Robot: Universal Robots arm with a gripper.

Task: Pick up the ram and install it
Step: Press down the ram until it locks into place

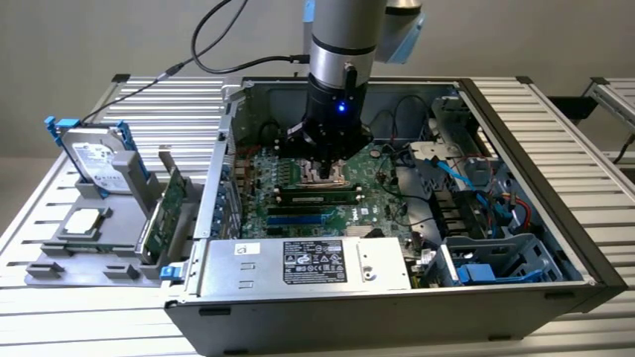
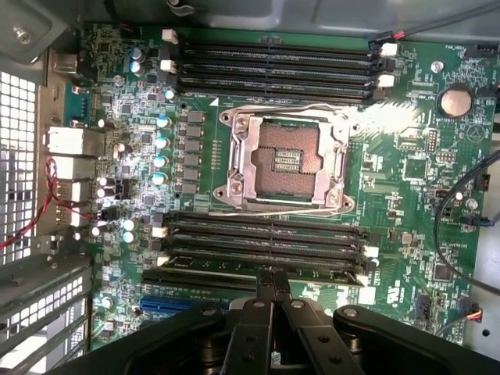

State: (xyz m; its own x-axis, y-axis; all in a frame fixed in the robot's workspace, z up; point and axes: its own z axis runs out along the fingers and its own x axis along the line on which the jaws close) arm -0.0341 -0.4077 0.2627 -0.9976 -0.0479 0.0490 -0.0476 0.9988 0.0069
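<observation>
- The ram (image 1: 315, 196) lies seated in a slot on the motherboard (image 1: 372, 201) inside the computer case (image 1: 555, 223) — its long axis runs between the exterior view's left and right.
- One ram stick; in the wrist view, two banks of four slots (image 2: 273, 62) flank the socket (image 2: 286, 160).
- The pincer (image 2: 272, 280) is clenched, empty, just above the ram (image 2: 258, 270).
- The case sits on the counter (image 1: 566, 111).

green printed motherboard (image 2: 406, 187) with silver dotted capacitors | long black plastic memory slots (image 2: 273, 62) with white end clips | narrow green ram stick (image 1: 317, 198) with dark chips | black metal gripper (image 2: 272, 283) | blue flat cable (image 1: 459, 175) | grey metal power supply box (image 1: 308, 262) with white label
</observation>
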